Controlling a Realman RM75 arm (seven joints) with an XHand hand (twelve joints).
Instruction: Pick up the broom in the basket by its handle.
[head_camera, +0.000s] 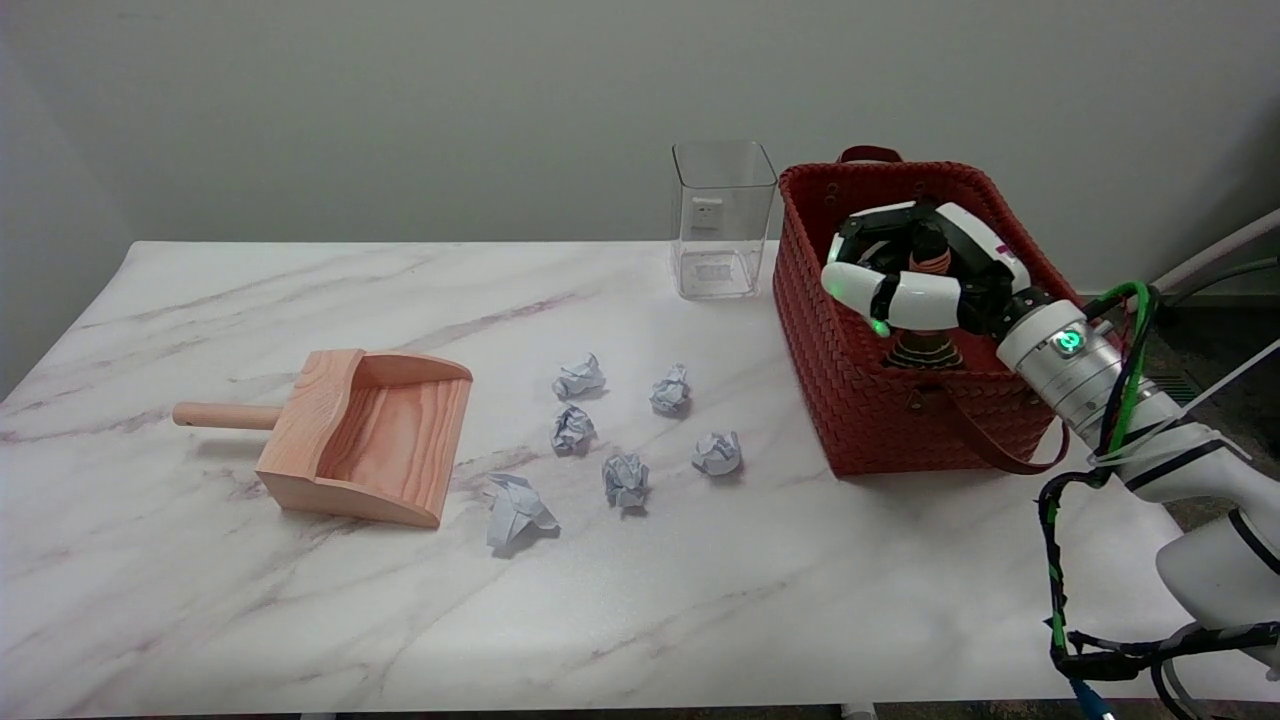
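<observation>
A red woven basket stands at the table's right side. Inside it the broom stands upright, with its dark flared base showing near the basket's front wall and its ribbed brown handle rising between the fingers. My right hand is over the basket, its fingers curled around the handle. Most of the handle is hidden by the hand, and the lower brush is hidden by the basket wall.
A clear square container stands just left of the basket. Several crumpled paper balls lie mid-table. A wooden dustpan sits at the left, handle pointing left. The basket's strap hangs over its front right corner.
</observation>
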